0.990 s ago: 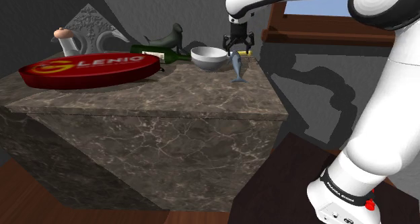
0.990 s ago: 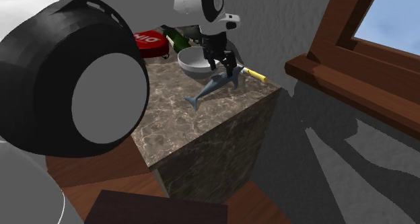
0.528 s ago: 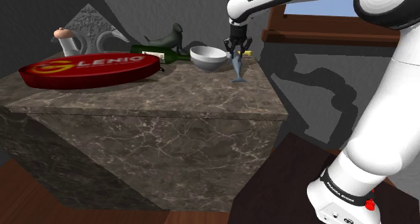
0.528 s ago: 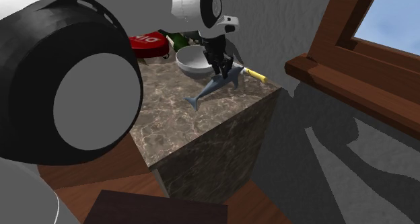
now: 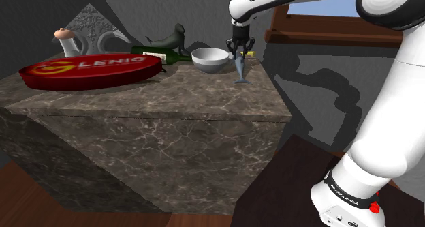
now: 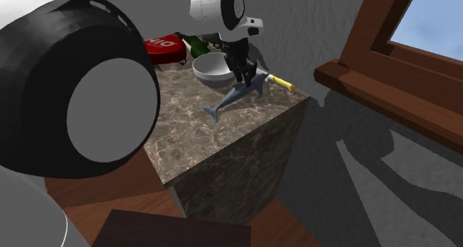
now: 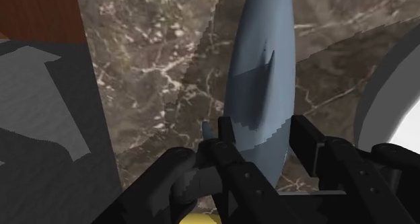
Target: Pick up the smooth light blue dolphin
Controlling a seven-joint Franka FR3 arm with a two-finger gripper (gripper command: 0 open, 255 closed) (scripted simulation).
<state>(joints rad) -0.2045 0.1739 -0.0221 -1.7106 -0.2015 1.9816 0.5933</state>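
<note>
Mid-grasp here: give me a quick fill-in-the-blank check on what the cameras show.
The jaws are ___ on the dolphin. Next to the dolphin sits a white ___. The red tray has lettering that reads ___.
Missing words: shut; bowl; LENIO.

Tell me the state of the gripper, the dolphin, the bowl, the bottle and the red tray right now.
dolphin: lying on the counter, not yet lifted.
gripper: shut on the dolphin, one finger on each side of its body.
bowl: upright beside the dolphin, nothing seen inside.
bottle: lying on its side.
red tray: flat on the counter.
</note>
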